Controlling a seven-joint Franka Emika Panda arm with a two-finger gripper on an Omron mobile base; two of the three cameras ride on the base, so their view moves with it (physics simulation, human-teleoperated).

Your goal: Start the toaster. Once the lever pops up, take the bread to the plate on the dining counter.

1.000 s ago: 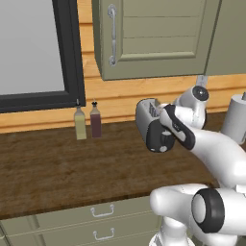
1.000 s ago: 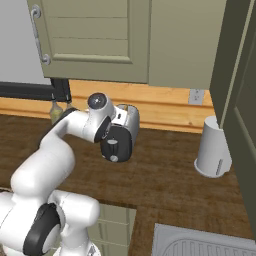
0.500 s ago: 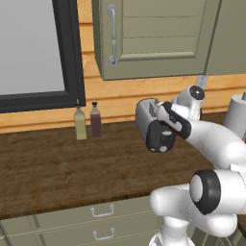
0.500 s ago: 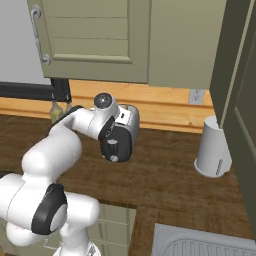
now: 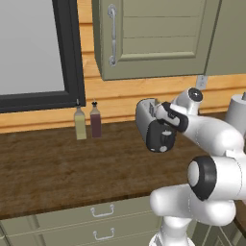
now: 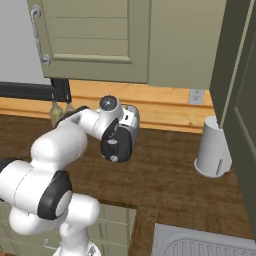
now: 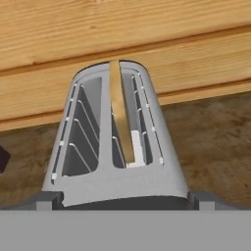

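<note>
The silver-grey toaster [image 5: 146, 117] stands on the wooden counter [image 5: 48, 168] against the wall, its black end face [image 6: 118, 145] turned toward me. In the hand view I look down on the toaster's top [image 7: 115, 147]. The tan bread [image 7: 119, 115] stands on edge in the right slot; the left slot is empty. My gripper [image 7: 126, 202] is open, with one fingertip on each side of the toaster's near end, just above it. My hand covers the upper end face, but the lever shows below it. The plate and the dining counter are out of view.
Two small bottles [image 5: 80, 124] [image 5: 95, 120] stand left of the toaster by the window frame. A white cylinder [image 6: 214, 147] stands to the right. Wall cabinets [image 5: 144, 38] hang overhead. A ribbed grey drainer [image 6: 200, 242] lies at the near right.
The arm's lower links have swung closer to the toaster while the hand stays over its near end. The toaster and bread have not moved, and the gripper stays open.
</note>
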